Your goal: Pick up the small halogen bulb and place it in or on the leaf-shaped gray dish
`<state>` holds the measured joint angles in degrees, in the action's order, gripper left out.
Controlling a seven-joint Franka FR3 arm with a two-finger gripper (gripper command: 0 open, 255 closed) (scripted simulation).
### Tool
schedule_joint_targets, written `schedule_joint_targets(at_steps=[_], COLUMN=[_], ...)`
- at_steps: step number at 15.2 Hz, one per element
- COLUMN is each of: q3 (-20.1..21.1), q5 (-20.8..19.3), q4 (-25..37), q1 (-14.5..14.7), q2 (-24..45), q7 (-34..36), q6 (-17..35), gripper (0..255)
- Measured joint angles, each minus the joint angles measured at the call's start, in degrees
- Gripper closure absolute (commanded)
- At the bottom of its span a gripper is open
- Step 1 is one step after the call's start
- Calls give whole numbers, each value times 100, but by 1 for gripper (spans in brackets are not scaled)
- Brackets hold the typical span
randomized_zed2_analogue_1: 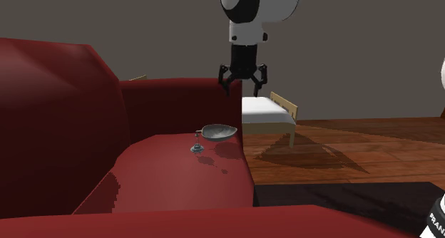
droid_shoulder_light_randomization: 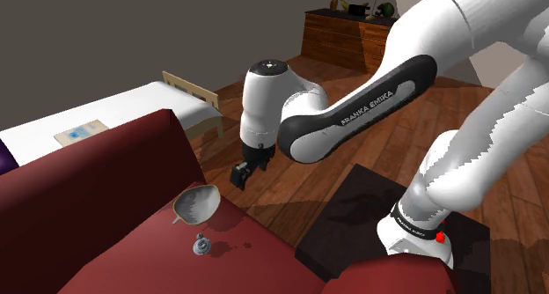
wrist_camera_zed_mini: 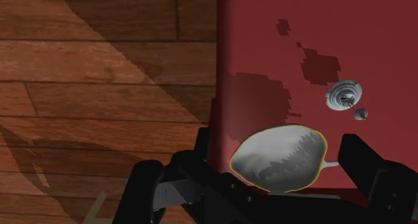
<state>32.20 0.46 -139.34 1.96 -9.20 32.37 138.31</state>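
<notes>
A dark red sofa [droid_shoulder_light_randomization: 106,213] carries both task objects on its seat cushion, close to the cushion's outer edge. Beyond that edge is brown wooden floor [wrist_camera_zed_mini: 100,68].

The white robot arm [droid_shoulder_light_randomization: 352,116] reaches over from its stand, with its black gripper [randomized_zed2_analogue_1: 243,83] pointing straight down. The gripper hangs well above the cushion edge, roughly over the dish. Its fingers [wrist_camera_zed_mini: 372,176] are spread wide and hold nothing. This height and open pose suit a descent from above, judging by the task.

A low bed [randomized_zed2_analogue_1: 265,110] with a white mattress and a pale wooden frame stands on the floor behind the sofa. A wooden dresser [droid_shoulder_light_randomization: 339,37] sits against the far wall. Both are well away from the work.

The grey leaf-shaped dish [droid_shoulder_light_randomization: 195,202] rests hollow side up on the cushion, so it is ready to receive something.

The small bulb [droid_shoulder_light_randomization: 202,244] lies on the cushion just beside the dish but apart from it. It is on the side nearer the shoulder camera. It is a small, round, silvery-grey piece lying low on the fabric. It has not been picked up.

Nothing lies between the gripper and the bulb. The nearby dish and the soft cushion are likely the main hindrances: wide fingers could nudge the dish, and the bulb may sink or roll when it is pressed.
</notes>
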Motion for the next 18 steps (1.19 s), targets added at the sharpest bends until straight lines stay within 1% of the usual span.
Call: schedule_joint_targets(at_steps=[1, 4, 5, 6, 8, 10, 12, 13, 16, 18], q3=[76, 278, 301, 289, 210, 51, -123, -220, -455, -543], q5=[-187, -874, -1133, -1454, -1992, -2424, -2753, -2922, -3215, -3318], q4=[134, 498, 552, 734, 1063, 1458, 1823, 2072, 2706, 2919], q1=[-41, -41, -1, 62, 287, 530, 779, 962, 1329, 1485], q2=[237, 980, 1230, 1556, 2091, 2602, 3060, 3331, 3973, 4202], q7=[213, 1020, 1306, 1624, 2209, 2637, 2972, 3172, 3500, 3635], q6=[67, 294, 419, 478, 533, 527, 529, 504, 444, 437], gripper=[0, 0, 0, 0, 0, 0, 0, 0, 0, 0])
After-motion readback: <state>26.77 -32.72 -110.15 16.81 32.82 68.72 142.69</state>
